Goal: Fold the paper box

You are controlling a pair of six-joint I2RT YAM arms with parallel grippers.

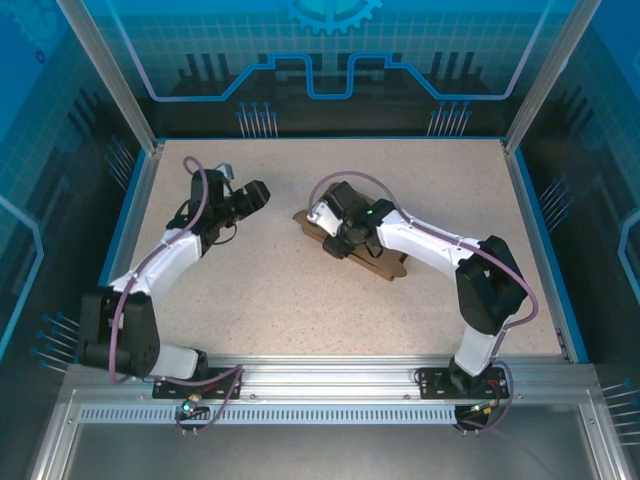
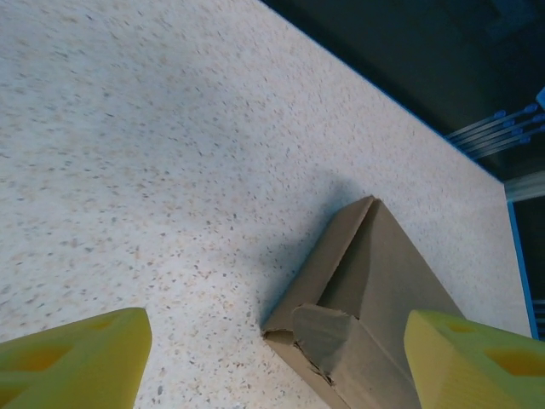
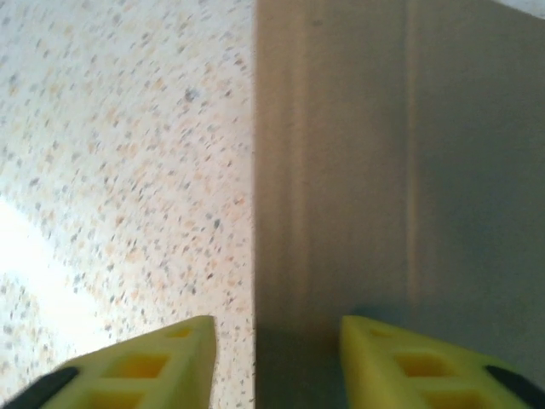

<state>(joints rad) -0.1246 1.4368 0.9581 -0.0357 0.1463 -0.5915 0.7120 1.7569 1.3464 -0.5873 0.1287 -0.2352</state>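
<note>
Paper box just beneath right pincer

Your paper box: plain brown cardboard. Your table: beige, fine dark and orange speckle; rim blue. Left gripper, right gripper: fingers yellow. Your left arm, right arm: white shells, black joints, mauve cables. Back wall: blue, light-blue line pattern.

Brown paper box lies flat on the table, only partly folded
</note>
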